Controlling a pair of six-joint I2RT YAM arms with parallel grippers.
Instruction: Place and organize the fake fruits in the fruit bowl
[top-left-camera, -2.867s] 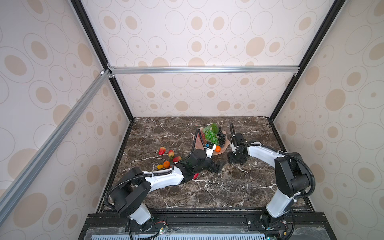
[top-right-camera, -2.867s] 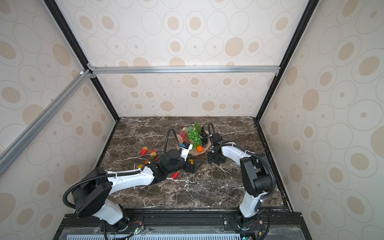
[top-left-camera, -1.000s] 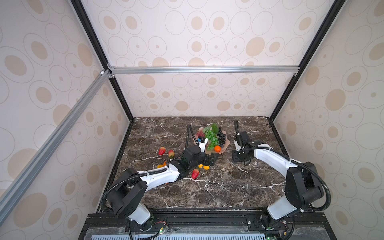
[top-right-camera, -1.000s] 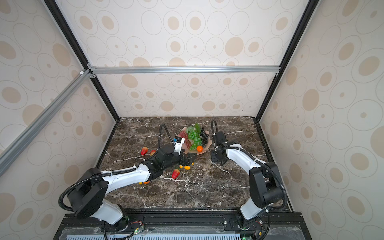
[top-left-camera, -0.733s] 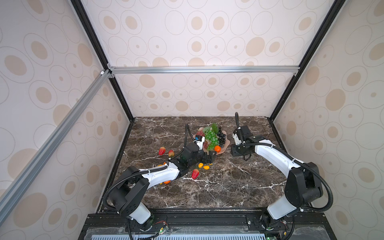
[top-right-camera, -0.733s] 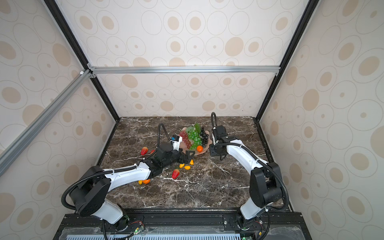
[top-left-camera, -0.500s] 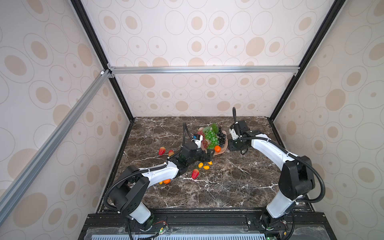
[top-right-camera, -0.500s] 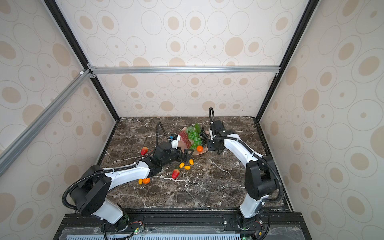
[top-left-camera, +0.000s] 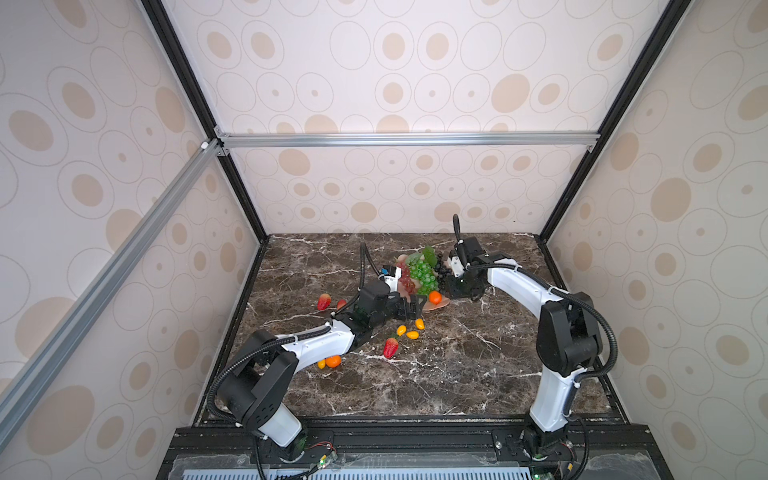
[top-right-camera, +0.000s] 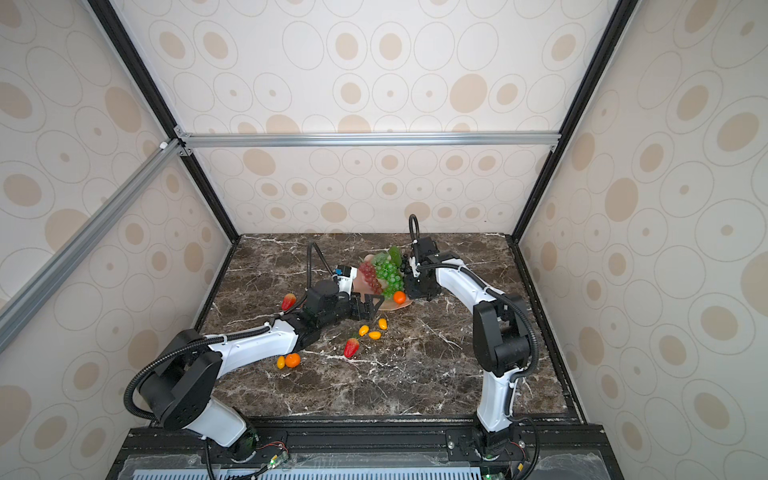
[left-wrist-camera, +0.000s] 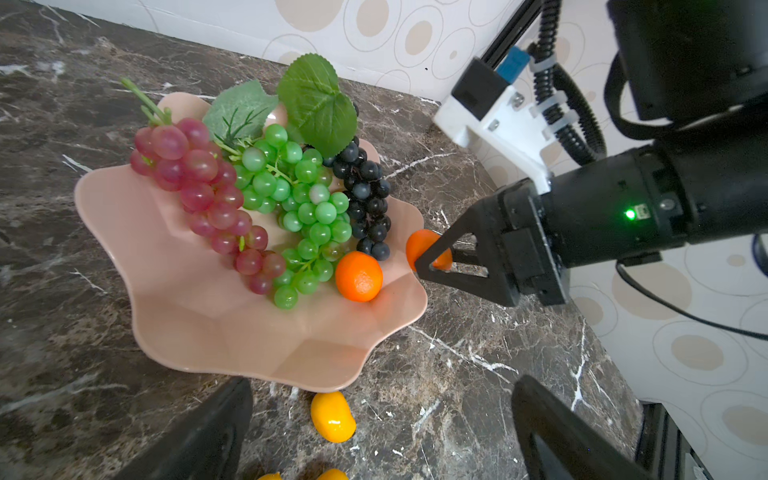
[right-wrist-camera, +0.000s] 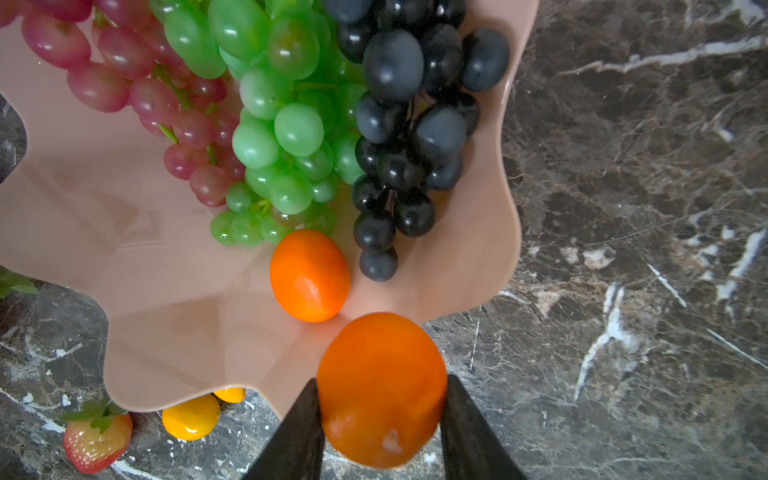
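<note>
Two red fruits lie far left on the marble table (top-left-camera: 457, 374): an outer strawberry (top-left-camera: 324, 301) and an inner strawberry (top-left-camera: 340, 304), the latter partly hidden by the left arm (top-left-camera: 316, 345). Nearer me, a loose tangerine (top-left-camera: 333, 361) touches a small yellow oval (top-left-camera: 321, 364) just beside that arm's white link. Further right sits a lone strawberry (top-left-camera: 390, 347), then three yellow-orange ovals (top-left-camera: 412, 335) in a loose cluster near the front rim of the fruit bowl (left-wrist-camera: 187, 316).

The left gripper (left-wrist-camera: 382, 390) is held well above the table near those ovals, jaws spread wide with nothing gripped. The bowl stands toward the back of the table. It carries red grapes (left-wrist-camera: 208, 195), green grapes (left-wrist-camera: 299, 199) and black grapes (left-wrist-camera: 368, 199) side by side, with leaves (left-wrist-camera: 316, 99) at the far end. A bowl tangerine (left-wrist-camera: 358, 276) sits by the green bunch's tip.

Rightmost, the right gripper (right-wrist-camera: 381, 380) clamps a held tangerine (left-wrist-camera: 419, 245) between its fingers (right-wrist-camera: 299, 432), at the bowl's right front rim.
</note>
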